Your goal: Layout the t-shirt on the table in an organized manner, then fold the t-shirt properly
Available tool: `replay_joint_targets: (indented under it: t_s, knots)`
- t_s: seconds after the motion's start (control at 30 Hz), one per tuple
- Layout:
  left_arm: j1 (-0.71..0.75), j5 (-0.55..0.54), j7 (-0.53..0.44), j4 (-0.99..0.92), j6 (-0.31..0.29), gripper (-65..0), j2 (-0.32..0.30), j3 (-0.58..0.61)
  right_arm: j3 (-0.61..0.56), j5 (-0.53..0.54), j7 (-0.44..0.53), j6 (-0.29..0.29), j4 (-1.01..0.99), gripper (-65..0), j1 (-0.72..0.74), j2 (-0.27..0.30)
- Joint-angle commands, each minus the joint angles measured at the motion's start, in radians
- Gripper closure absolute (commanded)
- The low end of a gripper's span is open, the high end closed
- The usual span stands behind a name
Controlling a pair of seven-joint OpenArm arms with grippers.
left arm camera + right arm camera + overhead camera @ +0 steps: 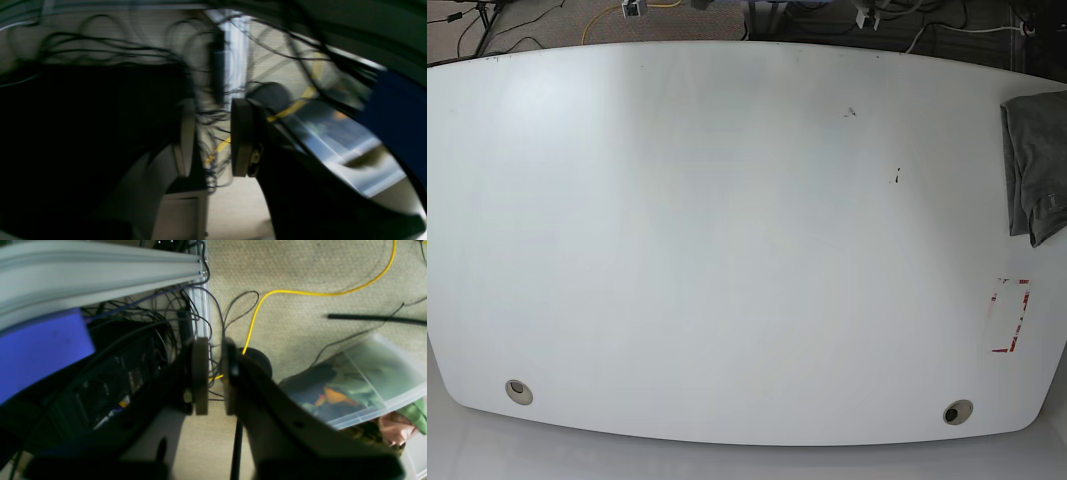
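Step in hand: by the look of it, the very start. Neither arm appears in the base view, and the shirt has not been taken up or spread.
T-shirt: the grey t-shirt (1030, 165) lies bunched at the table's right edge in the base view, partly cut off by the frame. It is well apart from the middle of the table.
Table: the white table (727, 230) shows two small round holes near its front edge, a few small black marks, and a red-and-white tape mark (1010, 315) below the shirt.
Left gripper: the left gripper (213, 140) is blurred, with a clear gap between its pads and nothing between them. It points at carpet and cables, not the table.
Right gripper: the right gripper (215, 380) has its pads nearly together, only a narrow gap, holding nothing. It hangs over the floor, where a yellow cable (300, 293) and a clear plastic box (360, 383) of cloth lie.
Next move: probably the arm nearer the shirt, the left one, must come over the table, open and take a hem or shoulder, then drag the cloth toward the middle.
Writing: none readable; no label or brand shows.
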Motion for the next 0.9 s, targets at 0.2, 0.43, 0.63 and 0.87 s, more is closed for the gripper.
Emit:
replay_joint_targets:
  t_s: [0.2, 0.43, 0.63, 0.87]
  knots:
    - [-0.074, 0.003, 0.002, -0.083, 0.031, -17.5, -0.028, 0.003, -0.001, -0.002, 0.007, 0.006, -0.131, -7.0, 0.089, 0.0]
    - [-0.089, 0.003, 0.002, -0.106, 0.033, -17.6, -0.03, 0.001, -0.001, -0.002, 0.007, 0.006, -0.18, -7.1, 0.127, -0.019]
    - [-0.089, 0.002, 0.002, -0.106, 0.033, -17.6, -0.03, 0.001, -0.001, -0.002, 0.011, 0.006, -0.177, -7.1, 0.127, -0.04]
    - [-0.084, -0.001, 0.002, -0.105, 0.033, -17.6, -0.03, 0.0, 0.002, 0.003, 0.015, 0.008, -0.179, -7.0, 0.127, -0.046]
